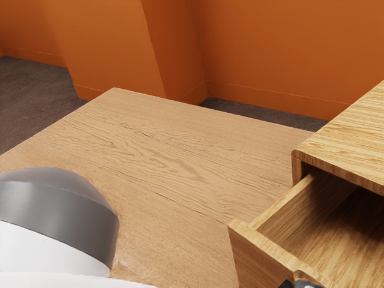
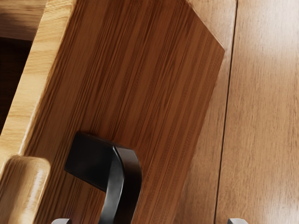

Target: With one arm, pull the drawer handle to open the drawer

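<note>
One drawer (image 1: 294,211) stands pulled partway out of a wooden cabinet (image 1: 351,141) at the exterior view's right. Its light-wood inner walls and floor are open to sight, and its front corner sits low in that view, near the bottom edge. The cabinet rests on a broad wooden table (image 1: 162,156) whose grain runs roughly parallel to the orange wall (image 1: 270,42); grey floor (image 1: 30,90) lies between table and wall.

At the exterior view's lower left the arm (image 1: 54,222) shows as a rounded grey and white joint, close to the camera. A small dark part of the gripper (image 1: 302,283) peeks up at the bottom edge, just beside the drawer's front. Its jaws are open, and they have hold of nothing.

From the wrist, the drawer's front panel runs tilted, with the black handle (image 2: 114,179) fixed to it just under the hand. The handle is a bent bar standing off the wood.
</note>
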### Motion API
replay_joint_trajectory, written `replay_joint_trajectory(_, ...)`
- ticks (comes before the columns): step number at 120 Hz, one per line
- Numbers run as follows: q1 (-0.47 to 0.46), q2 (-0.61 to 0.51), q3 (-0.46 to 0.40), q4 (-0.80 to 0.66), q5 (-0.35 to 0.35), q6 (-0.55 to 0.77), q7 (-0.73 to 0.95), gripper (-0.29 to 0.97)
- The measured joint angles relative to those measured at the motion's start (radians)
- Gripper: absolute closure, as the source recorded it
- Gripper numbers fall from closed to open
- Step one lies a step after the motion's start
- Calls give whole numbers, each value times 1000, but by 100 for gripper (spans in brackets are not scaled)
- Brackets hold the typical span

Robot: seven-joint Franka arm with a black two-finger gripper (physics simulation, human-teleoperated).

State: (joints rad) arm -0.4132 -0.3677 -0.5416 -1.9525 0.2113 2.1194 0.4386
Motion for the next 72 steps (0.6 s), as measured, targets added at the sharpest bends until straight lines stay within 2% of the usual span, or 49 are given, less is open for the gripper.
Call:
replay_joint_trajectory(27, -32, -38, -2, -30, -34, 0, -3, 28)
replay_joint_trajectory(56, -20, -45, 7, -21, -48, -4, -4, 25)
replay_joint_trajectory(63, -23, -62, 66, 80, -65, -80, -20, 19)
replay_joint_trajectory(72, -32, -85, 155, 264, -82, -276, -84, 14)
